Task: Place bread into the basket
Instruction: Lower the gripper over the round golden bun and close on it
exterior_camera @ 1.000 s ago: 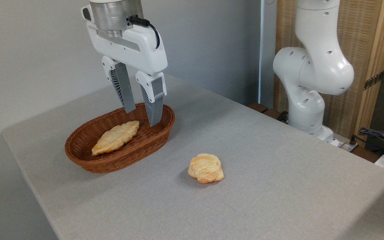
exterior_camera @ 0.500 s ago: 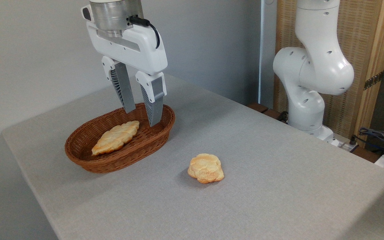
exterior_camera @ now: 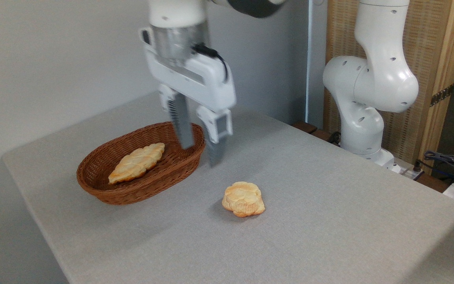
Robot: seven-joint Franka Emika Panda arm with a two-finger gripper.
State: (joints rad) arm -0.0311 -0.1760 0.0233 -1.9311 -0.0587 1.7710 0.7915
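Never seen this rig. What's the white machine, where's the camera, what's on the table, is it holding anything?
The white machine is a robot arm standing at the table's far right edge. Its gripper, with two grey fingers, hangs open and empty over the right end of a brown wicker basket. One fixed camera looks down across the grey table from the front. A long braided loaf lies in the basket. A small round bun lies on the table to the basket's right, touching neither basket nor gripper.
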